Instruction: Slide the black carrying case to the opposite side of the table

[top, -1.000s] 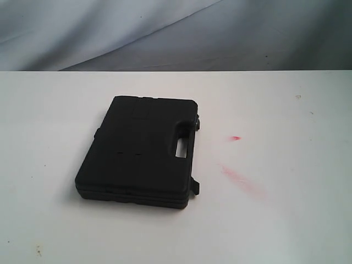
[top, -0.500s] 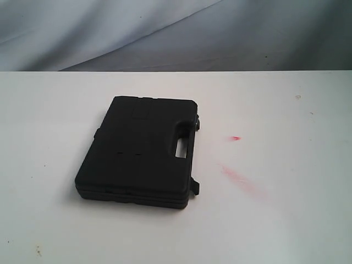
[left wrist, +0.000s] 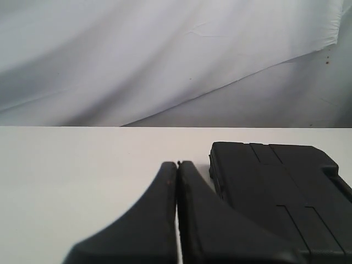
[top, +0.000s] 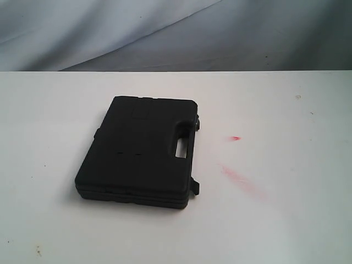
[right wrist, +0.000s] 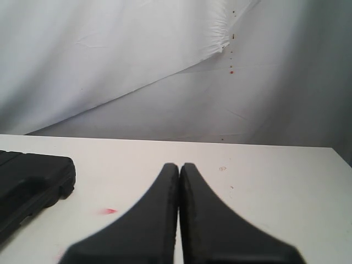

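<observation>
The black carrying case (top: 140,151) lies flat on the white table (top: 286,220), left of the middle, its handle slot facing right. No arm shows in the exterior view. In the left wrist view my left gripper (left wrist: 177,164) is shut and empty, well above the table, with the case (left wrist: 275,187) beside it and apart from the fingertips. In the right wrist view my right gripper (right wrist: 179,165) is also shut on nothing; a corner of the case (right wrist: 30,184) lies well off to one side.
Red smears (top: 239,177) and a small red spot (top: 235,137) mark the table right of the case. A grey-white cloth backdrop (top: 165,33) hangs behind the table's far edge. Small specks (top: 297,97) dot the surface at right.
</observation>
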Motion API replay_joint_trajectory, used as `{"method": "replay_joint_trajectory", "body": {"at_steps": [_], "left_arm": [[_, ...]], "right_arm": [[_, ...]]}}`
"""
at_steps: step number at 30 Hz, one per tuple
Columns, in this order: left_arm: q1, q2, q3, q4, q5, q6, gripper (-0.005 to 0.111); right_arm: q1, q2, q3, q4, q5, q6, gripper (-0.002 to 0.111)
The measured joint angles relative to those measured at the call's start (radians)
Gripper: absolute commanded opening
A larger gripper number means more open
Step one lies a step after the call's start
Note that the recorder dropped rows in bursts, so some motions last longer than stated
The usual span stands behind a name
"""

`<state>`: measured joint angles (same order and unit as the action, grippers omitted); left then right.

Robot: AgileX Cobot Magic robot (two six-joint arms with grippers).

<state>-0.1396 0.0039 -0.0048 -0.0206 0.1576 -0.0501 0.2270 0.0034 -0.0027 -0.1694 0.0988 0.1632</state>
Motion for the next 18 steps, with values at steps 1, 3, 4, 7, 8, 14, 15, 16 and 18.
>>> {"method": "replay_joint_trajectory", "body": {"at_steps": [1, 3, 4, 7, 8, 14, 15, 16, 18], "left_arm": [[0.000, 0.000, 0.000, 0.000, 0.000, 0.000, 0.000], [0.000, 0.000, 0.000, 0.000, 0.002, 0.000, 0.000], [0.000, 0.000, 0.000, 0.000, 0.007, 0.000, 0.000], [0.000, 0.000, 0.000, 0.000, 0.021, 0.000, 0.000], [0.000, 0.000, 0.000, 0.000, 0.023, 0.000, 0.000], [0.000, 0.000, 0.000, 0.000, 0.027, 0.000, 0.000], [0.000, 0.000, 0.000, -0.001, 0.027, 0.000, 0.000], [0.000, 0.000, 0.000, -0.001, 0.027, 0.000, 0.000], [0.000, 0.000, 0.000, -0.001, 0.027, 0.000, 0.000]], "right_arm": [[0.000, 0.000, 0.000, 0.000, 0.000, 0.000, 0.000], [0.000, 0.000, 0.000, 0.000, 0.000, 0.000, 0.000], [0.000, 0.000, 0.000, 0.000, 0.000, 0.000, 0.000], [0.000, 0.000, 0.000, 0.000, 0.000, 0.000, 0.000], [0.000, 0.000, 0.000, 0.000, 0.000, 0.000, 0.000], [0.000, 0.000, 0.000, 0.000, 0.000, 0.000, 0.000], [0.000, 0.000, 0.000, 0.000, 0.000, 0.000, 0.000], [0.000, 0.000, 0.000, 0.000, 0.000, 0.000, 0.000], [0.000, 0.000, 0.000, 0.000, 0.000, 0.000, 0.000]]}}
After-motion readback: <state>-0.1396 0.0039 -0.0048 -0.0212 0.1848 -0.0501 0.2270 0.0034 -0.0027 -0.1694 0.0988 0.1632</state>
